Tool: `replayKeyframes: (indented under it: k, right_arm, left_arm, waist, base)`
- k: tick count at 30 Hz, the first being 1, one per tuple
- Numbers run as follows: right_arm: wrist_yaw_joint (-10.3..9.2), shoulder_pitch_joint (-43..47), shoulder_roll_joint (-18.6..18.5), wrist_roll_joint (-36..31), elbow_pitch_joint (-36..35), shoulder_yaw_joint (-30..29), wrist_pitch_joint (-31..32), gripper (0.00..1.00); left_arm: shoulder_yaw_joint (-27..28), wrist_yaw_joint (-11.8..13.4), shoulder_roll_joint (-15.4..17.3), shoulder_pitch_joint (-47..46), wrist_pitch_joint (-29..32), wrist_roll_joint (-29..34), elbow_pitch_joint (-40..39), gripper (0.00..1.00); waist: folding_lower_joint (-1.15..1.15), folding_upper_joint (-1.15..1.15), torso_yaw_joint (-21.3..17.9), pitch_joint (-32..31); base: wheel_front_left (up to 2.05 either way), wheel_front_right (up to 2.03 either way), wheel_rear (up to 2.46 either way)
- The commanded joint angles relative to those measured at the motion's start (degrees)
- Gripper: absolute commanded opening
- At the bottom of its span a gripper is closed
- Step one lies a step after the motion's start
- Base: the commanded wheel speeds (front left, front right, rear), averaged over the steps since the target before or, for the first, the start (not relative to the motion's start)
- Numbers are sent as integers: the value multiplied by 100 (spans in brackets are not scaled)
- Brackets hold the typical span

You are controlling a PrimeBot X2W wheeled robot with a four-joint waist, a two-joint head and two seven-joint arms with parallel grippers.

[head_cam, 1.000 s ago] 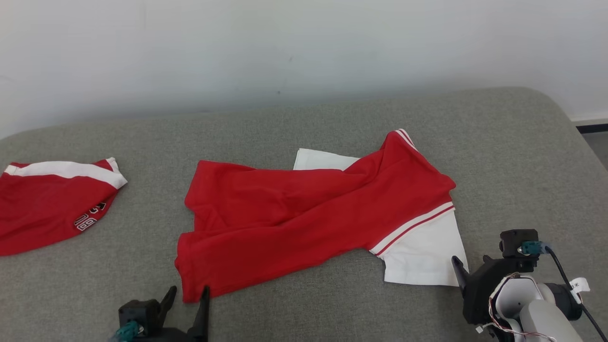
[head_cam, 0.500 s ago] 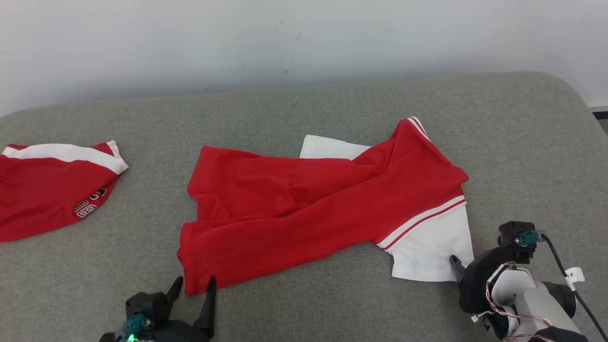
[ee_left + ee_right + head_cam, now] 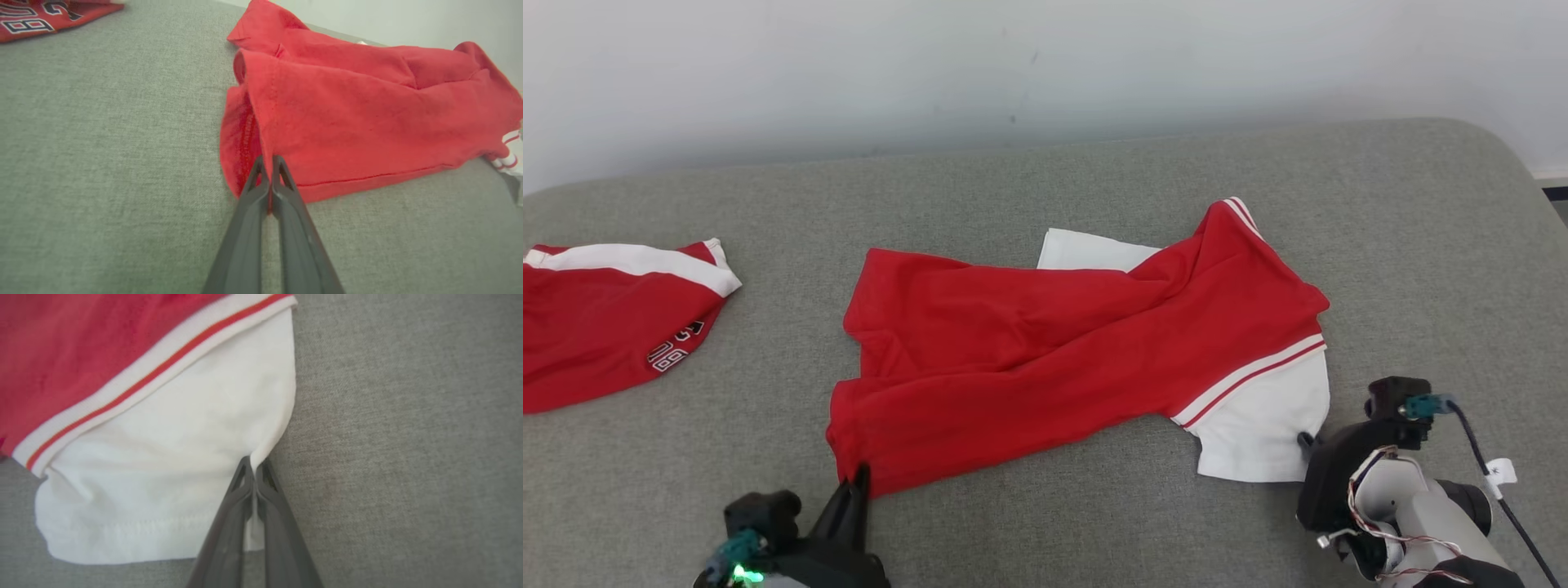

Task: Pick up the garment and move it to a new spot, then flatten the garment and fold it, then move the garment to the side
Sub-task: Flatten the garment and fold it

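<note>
Left hand [image 3: 267, 160] pinches garment [image 3: 1054, 359] hem; right hand [image 3: 254, 462], white sleeve.

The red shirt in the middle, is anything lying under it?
A white patch pokes out from under the red shirt at its far edge, on the grey cushion. How far it runs, or what else lies beneath, is covered by the red cloth.

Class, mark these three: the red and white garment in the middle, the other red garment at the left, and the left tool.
red and white garment [image 3: 1054, 359]: head view, its red middle panel.
other red garment [image 3: 596, 335]: head view, its red cloth.
left tool [image 3: 267, 160]: left wrist view, between its fingertips.
</note>
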Motion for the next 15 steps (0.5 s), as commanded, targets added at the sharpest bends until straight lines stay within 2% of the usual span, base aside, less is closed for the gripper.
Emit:
replayKeyframes:
  k: [1, 6, 10, 11, 15]
  right_arm:
    - [16, 73, 27, 199, -118, -11, -73, 0]
    - [16, -293, -234, 901, -1182, -18, -155, 0]
    - [16, -752, -447, 1537, -2222, 251, 225, 0]
    - [16, -752, -447, 1537, -2222, 251, 225, 0]
    - [16, -1540, -521, 2101, -2772, 555, 702, 0]
  left_arm:
    - [45, -32, -26, -9, 76, -293, -174, 0]
    - [-81, -30, -34, -338, 576, -1204, -998, 0]
    - [-319, -31, 214, -979, 1397, -2125, -1601, 0]
    - [-319, -31, 214, -979, 1397, -2125, -1601, 0]
    - [-74, -20, 321, -2052, 2055, -2830, -1691, 0]
  waist:
    - [0, 0, 12, -19]
    - [0, 0, -54, 82]
    - [0, 0, -124, 364]
    - [0, 0, -124, 364]
    - [0, 0, -285, 817]
  base:
    - [0, 0, 0]
    - [0, 0, 0]
    - [0, 0, 0]
    - [0, 0, 0]
    - [0, 0, 0]
